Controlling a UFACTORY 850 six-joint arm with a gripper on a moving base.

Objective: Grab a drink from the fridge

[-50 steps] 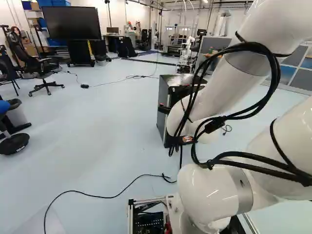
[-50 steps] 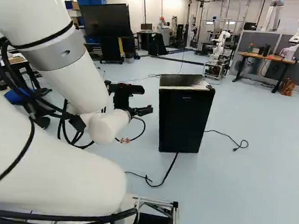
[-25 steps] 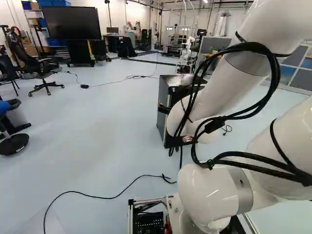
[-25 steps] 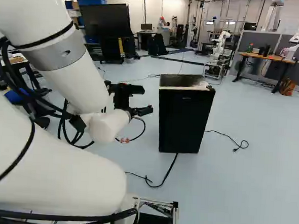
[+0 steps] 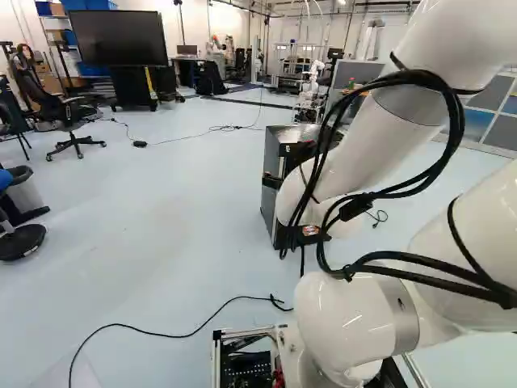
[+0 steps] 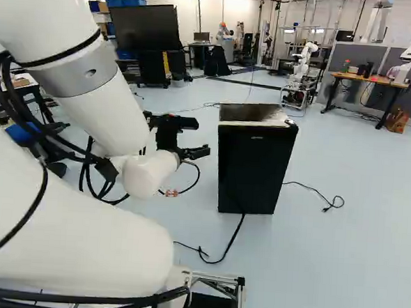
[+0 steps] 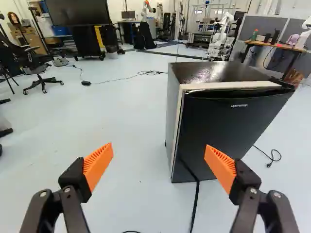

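Note:
In the right base view, my gripper (image 6: 194,153) is held out level at the near left of a small black fridge (image 6: 255,164). The wrist view shows the gripper (image 7: 159,162) with its orange-padded fingers wide apart and nothing between them. Ahead of it stands the fridge (image 7: 226,131), upright on the floor, more toward one finger, its dark door facing obliquely. A pale strip runs along the door's edge; the door looks closed. The fridge (image 5: 273,174) is partly hidden by my arm in the left base view. No drink shows.
A black cable (image 7: 196,206) runs along the floor from the fridge's foot. Another cable (image 5: 174,334) lies across the floor near the base. Farther off are an office chair (image 5: 74,133), a large screen (image 5: 119,38), a wooden table (image 6: 367,79) and another robot (image 6: 409,53).
The base has moved slightly, so the fridge and nearby floor cables sit a little lower and farther right in both base views. The arm keeps its pose.

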